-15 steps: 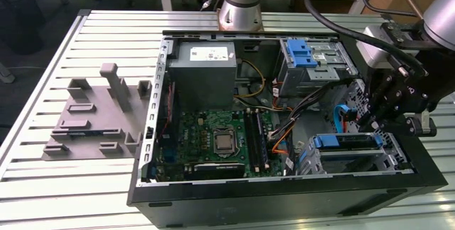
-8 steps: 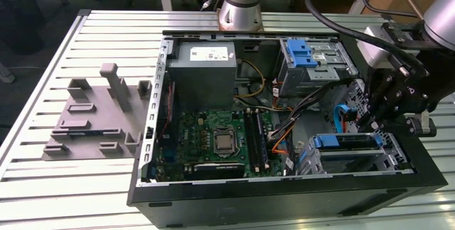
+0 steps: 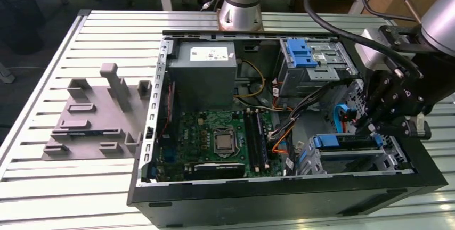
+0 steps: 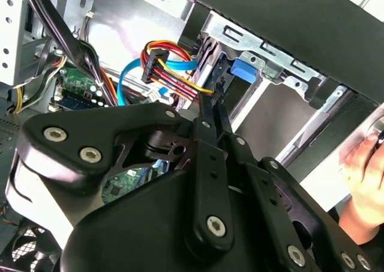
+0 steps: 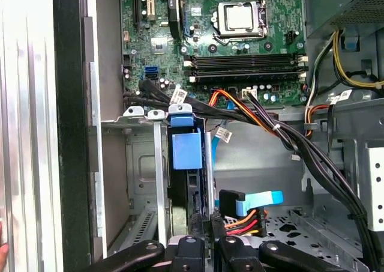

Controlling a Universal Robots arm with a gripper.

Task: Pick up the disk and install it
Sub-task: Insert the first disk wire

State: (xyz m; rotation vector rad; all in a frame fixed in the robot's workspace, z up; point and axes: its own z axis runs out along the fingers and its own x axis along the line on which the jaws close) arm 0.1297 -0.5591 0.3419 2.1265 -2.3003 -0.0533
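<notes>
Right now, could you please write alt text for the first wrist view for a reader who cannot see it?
The tool reaches into an open computer case, its fingers closed at the cable end of the disk standing on edge in a metal bay. A motherboard and bundled cables lie beyond.

Disk [image 5: 187, 158] on edge in drive cage, blue-framed.

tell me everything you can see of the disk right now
The disk stands on edge inside the metal drive cage in the lower front corner of the open computer case. Mostly its thin dark edge and blue plastic frame show, with a blue tab at its end; its label faces are hidden. In the exterior view the blue frame sits level in the cage. The hand is at the disk's rear edge, beside the blue data cable and coloured power wires.
</notes>
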